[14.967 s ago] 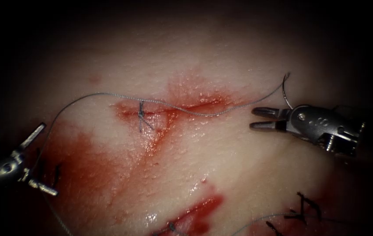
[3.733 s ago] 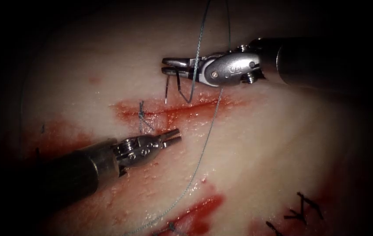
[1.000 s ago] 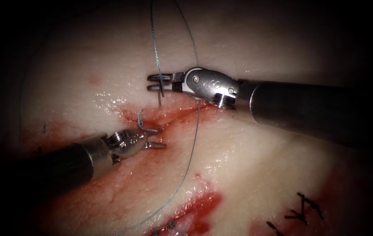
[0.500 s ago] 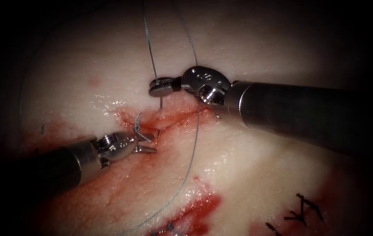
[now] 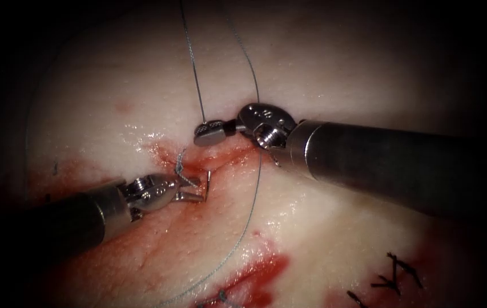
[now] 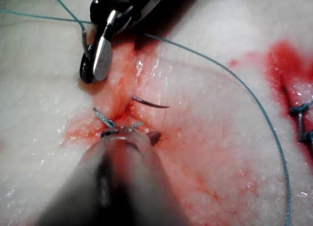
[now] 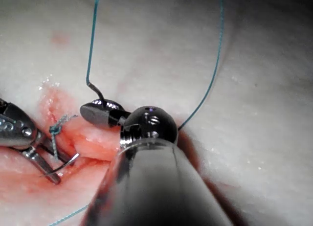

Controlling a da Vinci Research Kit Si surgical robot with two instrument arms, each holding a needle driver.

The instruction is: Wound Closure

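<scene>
Endoscope high and frontal, wrist views close, sharing the cut (image 5: pixel 220 159).

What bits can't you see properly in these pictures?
1. Needle: its middle is buried in the tissue in the endoscope view. The tip pokes out beside the left tool, whose jaws are open and empty.
2. Needle's tail: covered by the right tool, whose shut jaws grip it.
3. Thread: both strands are cut off by the endoscope view's top edge.
4. Left tool's jaw tips: blurred behind its own shaft in the left wrist view.
</scene>
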